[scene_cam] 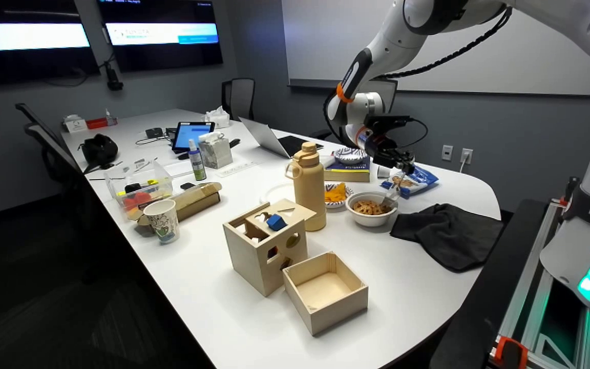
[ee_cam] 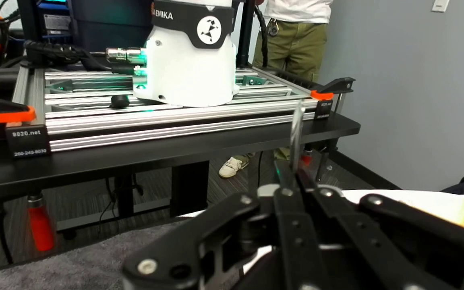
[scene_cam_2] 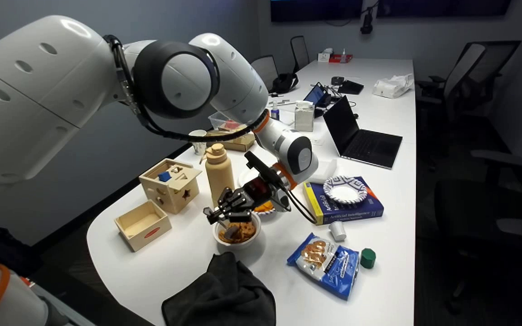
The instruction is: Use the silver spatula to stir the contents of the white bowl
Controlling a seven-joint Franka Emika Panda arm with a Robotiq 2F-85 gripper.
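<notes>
The white bowl stands on the table, and it also shows in an exterior view. It holds tan-brown contents, small pieces that also show in an exterior view. My gripper is above the bowl's edge, shut on the silver spatula. The gripper holds the spatula tilted, with its blade down in the contents. In the wrist view the fingers pinch the thin metal handle. The bowl is hidden there behind the fingers or out of view.
A black cloth lies beside the bowl. A blue snack bag, a green cap and a small white cup are nearby. A tan bottle, a patterned bowl of orange chips and a wooden shape box stand close.
</notes>
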